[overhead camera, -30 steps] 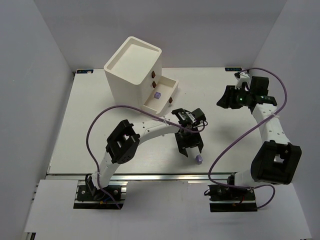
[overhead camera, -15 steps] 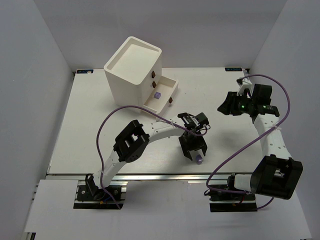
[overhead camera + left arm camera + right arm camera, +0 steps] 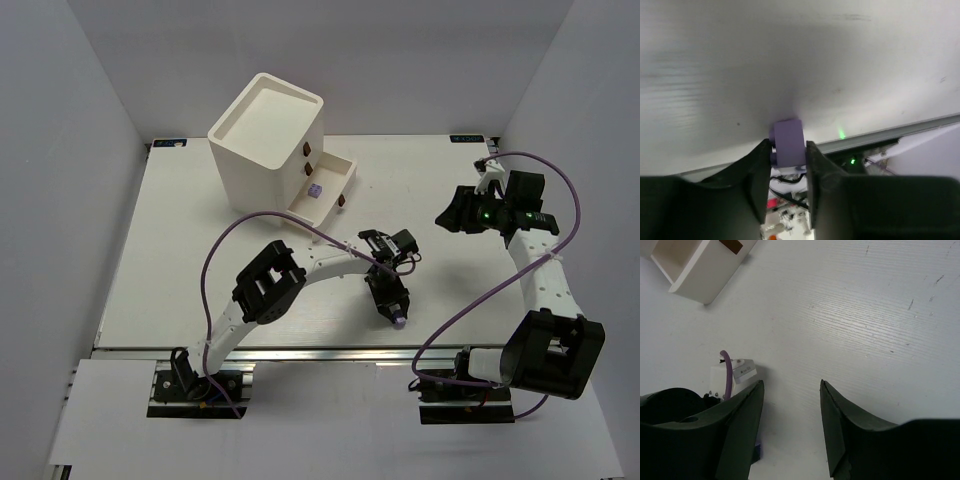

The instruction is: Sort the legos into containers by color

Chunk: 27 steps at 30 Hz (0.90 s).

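Observation:
A light purple lego (image 3: 788, 141) sits pinched between the black fingers of my left gripper (image 3: 788, 150), which is shut on it right at the table surface. From above, that purple lego (image 3: 398, 319) lies near the table's front edge under the left gripper (image 3: 391, 306). Another purple lego (image 3: 314, 190) rests in the open bottom drawer (image 3: 336, 183) of the white cabinet (image 3: 264, 138), whose other containers look pushed in. My right gripper (image 3: 791, 405) hovers open over bare table at the right, holding nothing; the right gripper (image 3: 452, 208) points left. No green legos are visible.
The cabinet's open drawer corner (image 3: 695, 267) shows at the upper left of the right wrist view. A metal rail (image 3: 330, 353) runs along the table's front edge just beyond the held lego. Purple cables loop over both arms.
My left gripper came down over the purple lego near the front edge and closed on it. The right arm shifted slightly, then stayed still.

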Motion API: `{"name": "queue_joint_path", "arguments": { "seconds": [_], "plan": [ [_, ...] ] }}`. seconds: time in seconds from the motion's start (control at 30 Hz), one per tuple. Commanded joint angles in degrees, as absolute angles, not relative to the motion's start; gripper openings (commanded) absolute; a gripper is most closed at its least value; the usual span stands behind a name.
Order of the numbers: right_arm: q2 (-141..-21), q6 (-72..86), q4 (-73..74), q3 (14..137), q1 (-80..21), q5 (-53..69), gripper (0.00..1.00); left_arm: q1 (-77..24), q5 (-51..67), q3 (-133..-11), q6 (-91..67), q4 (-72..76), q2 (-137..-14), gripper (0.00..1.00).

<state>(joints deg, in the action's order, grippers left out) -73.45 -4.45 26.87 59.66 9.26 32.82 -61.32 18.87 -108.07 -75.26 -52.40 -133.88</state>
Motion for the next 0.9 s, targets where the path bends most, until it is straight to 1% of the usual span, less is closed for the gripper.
{"name": "queue_joint_path", "arguments": {
  "seconds": [0.0,0.03,0.1,0.13,0.2,0.23,0.33,0.37,0.43,0.47,0.53,0.57,0.67,0.73,0.87],
  "plan": [
    [-73.0,-4.5,25.9,60.2,9.7,33.5,0.54,-61.6,20.1,-109.5,-74.8,-51.3,-133.3,0.36],
    [-73.0,-4.7,26.0,60.2,9.7,33.4,0.54,-61.6,19.3,-110.3,-74.4,-51.4,-133.0,0.23],
    [-72.9,-5.7,26.5,60.1,9.6,33.0,0.54,-61.6,17.8,-111.4,-72.9,-52.8,-132.3,0.13],
    [-72.9,-6.1,26.6,60.0,9.7,33.0,0.54,-60.7,15.1,-112.7,-71.9,-53.6,-131.3,0.07],
    [-72.8,-7.3,27.2,59.5,9.7,32.9,0.54,-60.0,12.1,-113.9,-67.9,-55.5,-129.8,0.03],
    [-72.5,-7.9,27.2,58.9,9.8,32.7,0.52,-59.3,7.6,-115.5,-66.1,-57.5,-128.4,0.01],
    [-72.3,-8.8,27.0,58.0,9.7,32.8,0.51,-57.8,1.8,-118.2,-56.5,-60.2,-127.4,0.00],
    [-72.2,-9.0,26.8,57.7,9.7,33.1,0.49,-56.4,-2.2,-121.0,-54.1,-62.6,-127.3,0.00],
    [-72.1,-9.9,26.3,56.9,9.7,33.7,0.47,-54.9,-5.8,-124.0,-45.6,-64.3,-127.4,0.00],
    [-72.2,-10.5,26.4,56.6,9.8,35.5,0.42,-53.4,-10.5,-126.4,-43.1,-65.7,-127.1,0.00],
    [-72.4,-12.9,27.2,55.9,9.6,37.9,0.32,-51.3,-14.8,-128.2,-37.0,-66.5,-126.9,0.00],
    [-72.9,-13.9,27.8,55.8,9.5,40.6,0.20,-49.2,-19.0,-129.5,-35.5,-66.7,-126.9,0.00],
    [-74.1,-18.0,30.1,55.5,9.1,45.0,0.04,-46.1,-24.1,-130.2,-29.1,-65.9,-127.1,0.02],
    [-74.7,-20.0,30.8,55.5,9.0,45.7,0.00,-43.5,-28.0,-130.1,-25.7,-64.5,-127.5,0.02],
    [-75.8,-22.0,31.6,56.0,8.6,45.4,0.00,-38.9,-28.5,-132.3,-25.4,-63.2,-129.8,0.03]
  ]
}}
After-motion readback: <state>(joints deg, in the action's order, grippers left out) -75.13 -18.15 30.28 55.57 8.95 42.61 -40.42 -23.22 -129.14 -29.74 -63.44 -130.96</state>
